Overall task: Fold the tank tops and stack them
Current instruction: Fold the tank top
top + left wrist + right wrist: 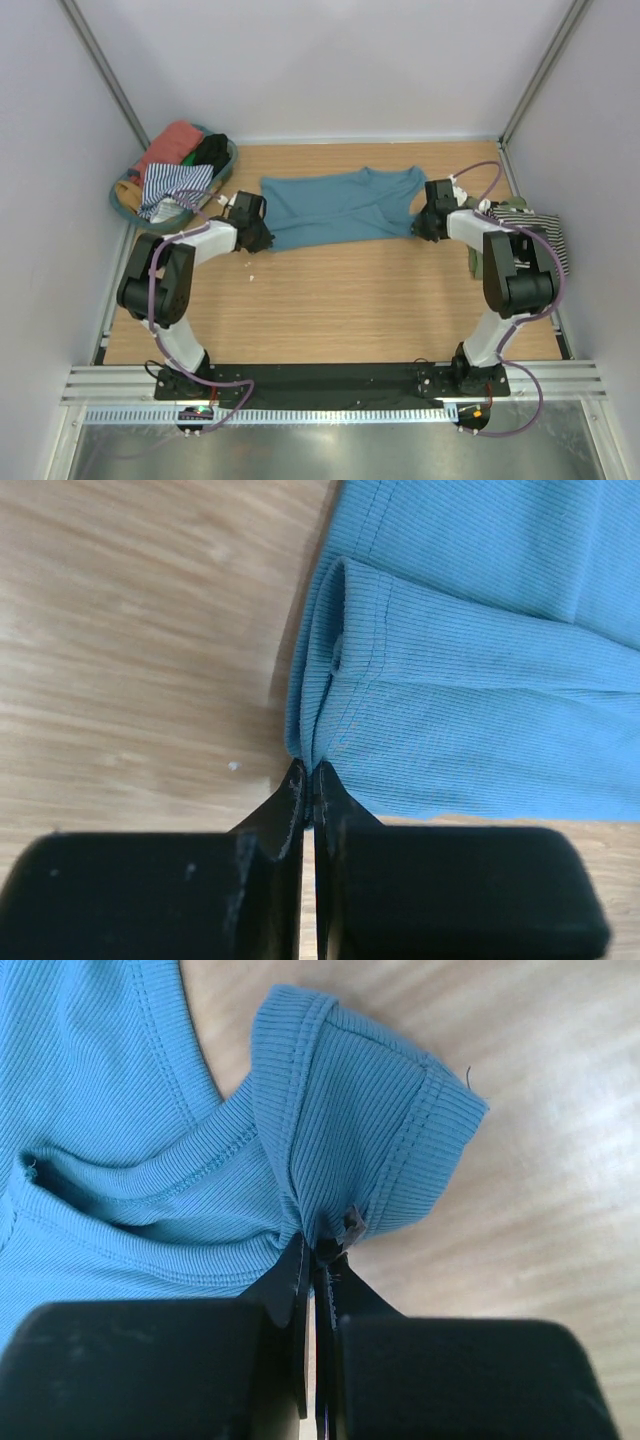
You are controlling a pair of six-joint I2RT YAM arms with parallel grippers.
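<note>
One teal tank top (340, 205); two striped tops (176, 185) (538, 232); one basket (231, 158); two grippers (266, 240) (419, 230)

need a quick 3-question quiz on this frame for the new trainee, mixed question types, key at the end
1. True or false: the left gripper is shut on an edge of the teal blue tank top.
2. Which part of that top does the right gripper pinch? A the bottom hem; B a shoulder strap; C a side seam.
3. Short answer: what holds the unfolded tops at the far left of the top view?

Key: 1 true. 2 B. 3 the round teal basket.
</note>
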